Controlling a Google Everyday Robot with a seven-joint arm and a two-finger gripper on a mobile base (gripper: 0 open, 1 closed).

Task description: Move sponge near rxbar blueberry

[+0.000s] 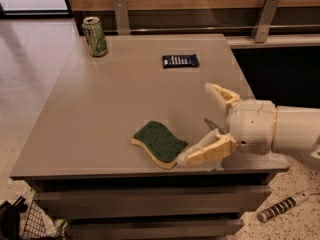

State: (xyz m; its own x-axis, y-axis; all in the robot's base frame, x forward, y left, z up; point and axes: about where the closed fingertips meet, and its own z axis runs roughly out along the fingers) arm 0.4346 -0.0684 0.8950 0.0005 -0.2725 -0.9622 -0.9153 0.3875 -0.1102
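The gripper (196,125) sits low over the table (100,109), jaws spread wide and empty to admit the sponge (159,143), which lies flat just left of its lower finger. The rxbar blueberry (180,60) lies well beyond the gripper.

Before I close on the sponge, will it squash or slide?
Probably squashes: the sponge shows yellow foam under its green top. Lying flat, it shouldn't roll, but may slide on the smooth table. The open hand sits at its right edge.
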